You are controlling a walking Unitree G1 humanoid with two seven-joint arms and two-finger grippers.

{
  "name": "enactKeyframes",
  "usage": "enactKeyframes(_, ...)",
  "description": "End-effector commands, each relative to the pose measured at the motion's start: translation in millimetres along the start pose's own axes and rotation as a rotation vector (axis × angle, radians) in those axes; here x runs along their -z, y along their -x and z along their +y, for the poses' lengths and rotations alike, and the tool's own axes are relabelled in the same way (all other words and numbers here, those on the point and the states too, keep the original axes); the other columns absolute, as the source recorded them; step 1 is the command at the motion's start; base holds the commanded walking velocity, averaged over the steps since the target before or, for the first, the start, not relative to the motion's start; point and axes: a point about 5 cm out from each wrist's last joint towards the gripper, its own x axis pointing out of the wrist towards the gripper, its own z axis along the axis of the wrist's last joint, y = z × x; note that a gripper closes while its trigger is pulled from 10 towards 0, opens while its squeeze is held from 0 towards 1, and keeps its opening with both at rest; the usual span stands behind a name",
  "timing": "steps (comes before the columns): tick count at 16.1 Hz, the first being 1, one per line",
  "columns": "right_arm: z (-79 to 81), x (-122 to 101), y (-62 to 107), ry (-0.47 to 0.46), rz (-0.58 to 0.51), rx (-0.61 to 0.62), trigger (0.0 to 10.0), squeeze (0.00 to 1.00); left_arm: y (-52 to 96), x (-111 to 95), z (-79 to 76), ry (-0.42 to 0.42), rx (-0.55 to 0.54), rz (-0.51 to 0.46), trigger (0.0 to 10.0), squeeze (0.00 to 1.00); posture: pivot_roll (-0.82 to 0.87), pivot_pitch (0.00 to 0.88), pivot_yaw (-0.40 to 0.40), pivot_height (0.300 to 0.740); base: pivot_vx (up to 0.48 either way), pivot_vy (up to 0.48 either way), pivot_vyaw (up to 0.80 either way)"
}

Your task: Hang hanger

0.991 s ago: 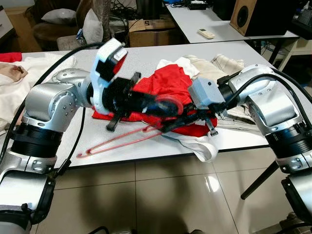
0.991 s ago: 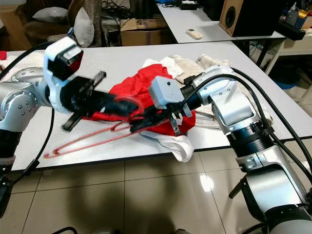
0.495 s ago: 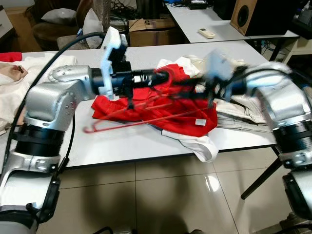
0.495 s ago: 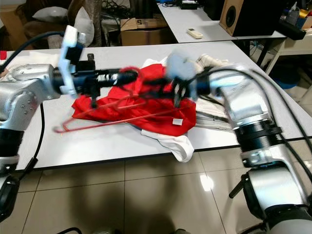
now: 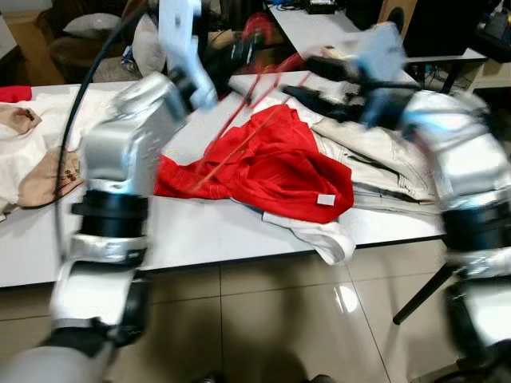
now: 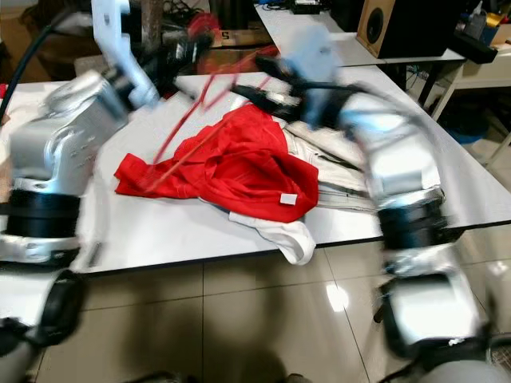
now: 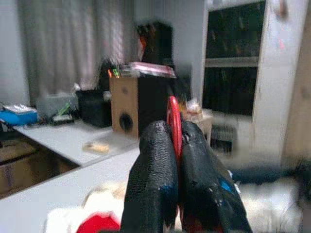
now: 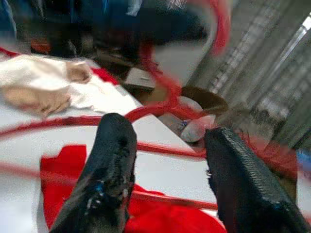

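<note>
A thin red wire hanger hangs slanted above the table, its low end trailing over the red garment. My left gripper is raised high at the back, and the left wrist view shows it shut on the hanger's red hook. My right gripper hovers over the pile just right of the hanger, blurred by motion. In the right wrist view it is open, its fingers spread wide with the red wires beyond them.
The white table carries the red garment on a white cloth, beige clothes to the right and more laundry at the left. A second table with a speaker stands behind. Tiled floor lies in front.
Both arms have swung up and back from the table. The left gripper has lifted the hanger off the table top; it now hangs steeply. The right gripper rose beside it.
</note>
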Motion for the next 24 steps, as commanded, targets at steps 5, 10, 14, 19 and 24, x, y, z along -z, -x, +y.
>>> enactKeyframes(5,20.8,10.3,-27.5,-0.201,-0.008,0.274,10.0,0.00,-2.3,10.7,-7.0,0.067,-0.183,-0.059,0.0,0.00,-0.06,0.000,0.073,0.740,0.000,0.000,0.00)
enactKeyframes(10,24.8,18.3,-33.5,-0.339,0.031,0.492,10.0,0.00,-6.2,9.2,-17.9,-0.081,-0.220,-0.090,0.0,0.00,-0.05,0.000,0.070,0.740,0.000,0.000,0.00)
enactKeyframes(14,34.4,7.4,-46.4,-0.529,-0.052,0.400,10.0,0.00,-7.6,11.1,-23.1,-0.169,-0.211,-0.089,0.0,0.00,-0.05,0.000,0.052,0.740,0.000,0.000,0.00)
enactKeyframes(19,38.4,1.3,-46.9,-0.608,-0.073,0.339,10.0,0.87,-7.8,12.8,-21.0,-0.222,-0.232,-0.087,0.0,0.00,-0.06,0.000,0.051,0.740,0.000,0.000,0.00)
enactKeyframes(24,39.8,-5.2,-46.2,-0.650,-0.093,0.283,10.0,1.00,-7.5,12.0,-20.3,-0.236,-0.236,-0.093,0.0,0.00,-0.05,0.000,0.038,0.740,0.000,0.000,0.00)
